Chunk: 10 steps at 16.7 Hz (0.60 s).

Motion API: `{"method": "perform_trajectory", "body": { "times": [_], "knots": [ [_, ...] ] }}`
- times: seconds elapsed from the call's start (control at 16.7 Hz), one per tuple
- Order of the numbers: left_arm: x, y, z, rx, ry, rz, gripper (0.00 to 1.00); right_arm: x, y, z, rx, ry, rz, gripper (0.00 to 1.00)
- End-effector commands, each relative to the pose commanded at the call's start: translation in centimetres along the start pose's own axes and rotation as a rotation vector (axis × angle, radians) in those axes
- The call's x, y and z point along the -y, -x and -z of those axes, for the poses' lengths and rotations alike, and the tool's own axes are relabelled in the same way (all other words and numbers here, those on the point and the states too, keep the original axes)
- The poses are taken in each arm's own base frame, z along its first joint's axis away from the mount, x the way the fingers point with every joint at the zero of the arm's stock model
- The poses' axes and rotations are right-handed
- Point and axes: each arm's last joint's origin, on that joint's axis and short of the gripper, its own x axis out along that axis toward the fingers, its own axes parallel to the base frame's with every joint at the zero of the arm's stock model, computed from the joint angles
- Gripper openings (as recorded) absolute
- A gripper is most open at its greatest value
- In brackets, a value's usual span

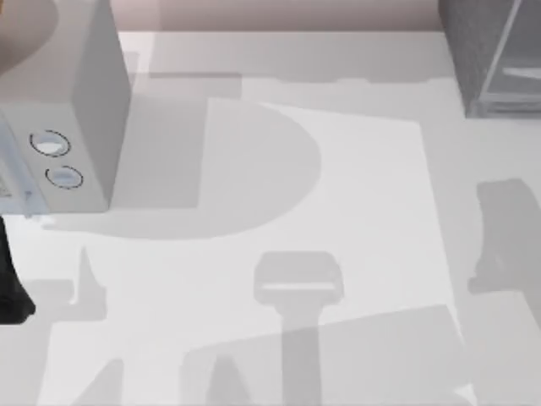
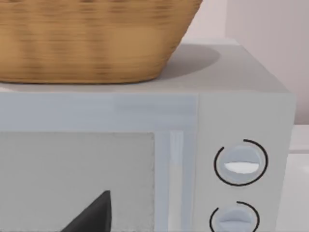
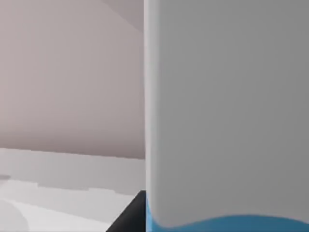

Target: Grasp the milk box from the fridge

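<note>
The fridge (image 1: 490, 51) is the dark grey cabinet with a pale frame and translucent panel at the table's far right corner. In the right wrist view the milk box (image 3: 227, 121) stands very close to the camera. Its pale face fills the frame's right half, with a sky-blue band (image 3: 227, 224) along its low edge. A dark wedge (image 3: 129, 217) beside it looks like part of my right gripper. My left arm (image 1: 10, 288) is parked at the table's left edge. One dark fingertip (image 2: 94, 215) of it points at the microwave's door.
A light grey microwave (image 1: 76, 101) with two round dials (image 2: 240, 163) stands at the far left. A wicker basket (image 2: 91, 38) sits on top of it. A pale wall (image 3: 67, 72) rises behind the white table (image 1: 355, 220), which carries broad shadows.
</note>
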Motion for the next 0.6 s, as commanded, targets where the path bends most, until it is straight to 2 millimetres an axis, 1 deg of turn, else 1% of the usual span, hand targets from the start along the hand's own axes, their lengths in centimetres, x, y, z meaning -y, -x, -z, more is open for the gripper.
{"method": "perform_trajectory", "body": {
  "times": [0.18, 0.3, 0.42, 0.6],
  "knots": [
    [0.0, 0.0, 0.0, 0.000, 0.000, 0.000, 1.00, -1.3, -3.5, -1.4, -0.022, -0.002, -0.102, 0.00],
    [0.0, 0.0, 0.0, 0.000, 0.000, 0.000, 1.00, -2.7, -6.4, -1.5, -0.045, -0.004, -0.177, 0.00],
    [0.0, 0.0, 0.0, 0.000, 0.000, 0.000, 1.00, -4.5, -9.3, -1.0, -0.064, -0.008, -0.253, 0.00],
    [0.0, 0.0, 0.0, 0.000, 0.000, 0.000, 1.00, -7.7, -13.2, 0.7, -0.075, -0.013, -0.363, 0.00]
  ]
}}
